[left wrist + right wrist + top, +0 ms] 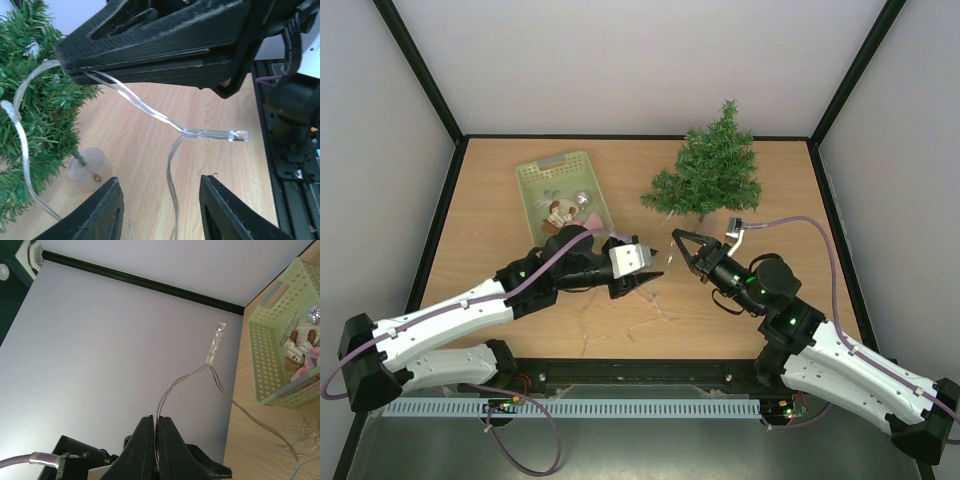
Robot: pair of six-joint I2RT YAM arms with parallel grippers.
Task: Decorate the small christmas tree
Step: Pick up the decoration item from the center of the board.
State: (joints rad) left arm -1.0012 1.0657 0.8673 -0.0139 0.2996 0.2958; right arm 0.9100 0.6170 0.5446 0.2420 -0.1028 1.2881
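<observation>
Two grippers face each other: the right gripper is clamped on a clear light wire, and the left gripper has its jaws apart, with the wire hanging between them. The small christmas tree stands at the back of the table, right of the pale green basket.

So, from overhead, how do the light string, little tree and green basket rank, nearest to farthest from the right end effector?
1. light string: pinched in the right end effector itself.
2. small christmas tree: just behind it, towards the table's far side.
3. basket: farthest, off to the left.
</observation>
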